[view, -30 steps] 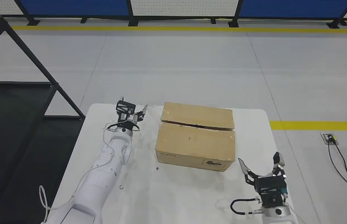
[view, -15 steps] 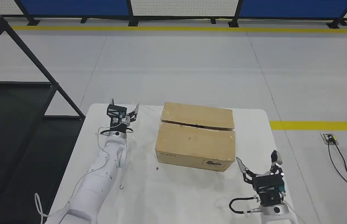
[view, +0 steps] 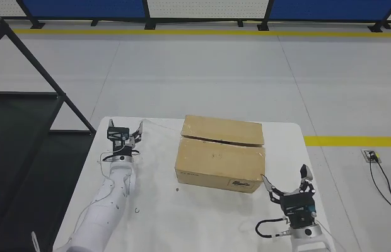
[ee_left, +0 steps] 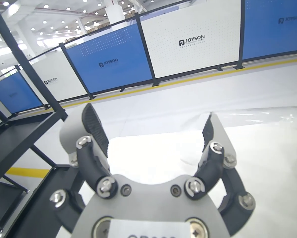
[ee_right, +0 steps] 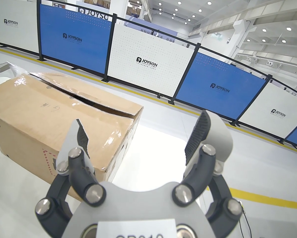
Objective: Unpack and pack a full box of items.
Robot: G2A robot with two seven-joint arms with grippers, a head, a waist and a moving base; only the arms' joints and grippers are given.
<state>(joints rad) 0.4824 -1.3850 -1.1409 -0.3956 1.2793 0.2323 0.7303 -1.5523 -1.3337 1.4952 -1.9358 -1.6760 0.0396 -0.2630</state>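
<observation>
A brown cardboard box (view: 221,155) stands in the middle of the white table (view: 202,220), its top flaps nearly closed with a dark slit between them; the box (ee_right: 56,122) sits just ahead of the right gripper. My left gripper (view: 124,130) is open near the table's far left corner, well to the left of the box, holding nothing; its fingers (ee_left: 95,127) are spread wide. My right gripper (view: 285,178) is open near the front right corner of the box, empty, with its fingertips (ee_right: 200,130) apart.
A black metal rack (view: 31,107) stands to the left of the table, and the rack (ee_left: 27,134) is close to the left gripper. A small dark item (view: 137,210) lies on the table near the left arm. Blue and white fence panels (ee_right: 148,63) line the floor behind.
The left gripper has swung left, away from the box toward the table's far left corner. The right gripper has shifted slightly left and toward the box's front right corner.
</observation>
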